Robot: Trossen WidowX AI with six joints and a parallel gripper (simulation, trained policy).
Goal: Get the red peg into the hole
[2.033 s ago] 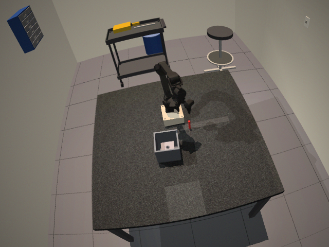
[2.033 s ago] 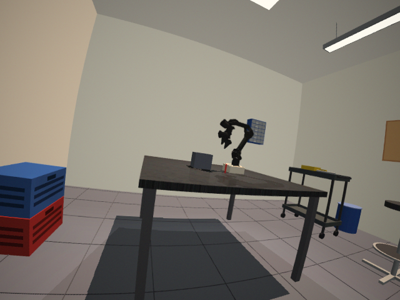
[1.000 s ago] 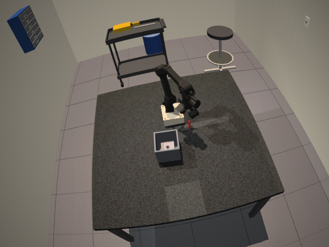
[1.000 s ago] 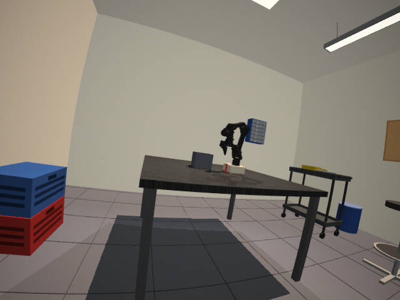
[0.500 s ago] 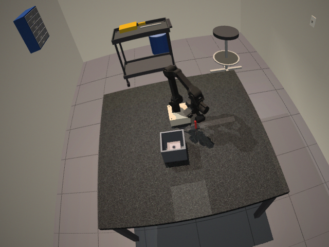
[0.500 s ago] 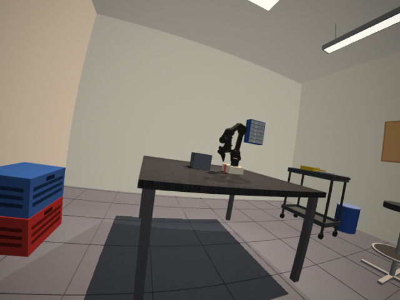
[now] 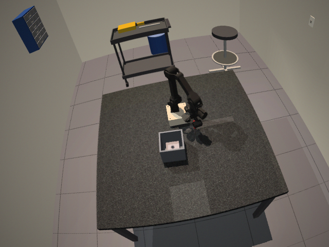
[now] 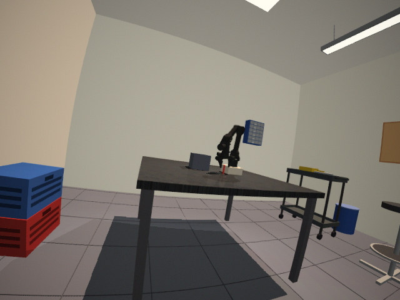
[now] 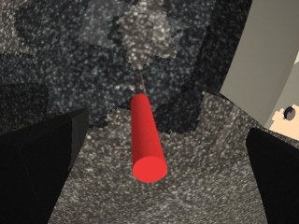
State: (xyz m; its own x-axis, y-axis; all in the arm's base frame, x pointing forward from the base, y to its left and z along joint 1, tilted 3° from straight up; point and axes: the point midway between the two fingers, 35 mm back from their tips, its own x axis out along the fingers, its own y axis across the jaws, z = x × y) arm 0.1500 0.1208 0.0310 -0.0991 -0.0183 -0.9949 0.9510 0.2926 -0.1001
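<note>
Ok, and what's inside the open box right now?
In the open box, a pale plate with a dark hole lies at the bottom. The near wall hides the plate's near edge, and the hole's depth can't be seen.

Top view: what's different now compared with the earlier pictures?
The arm has reached out and down from above its base, bringing the end effector to the peg. Nothing has been gripped or let go: the fingers are open on either side of the peg. The peg still stands upright on the table, and the box hasn't moved.
</note>
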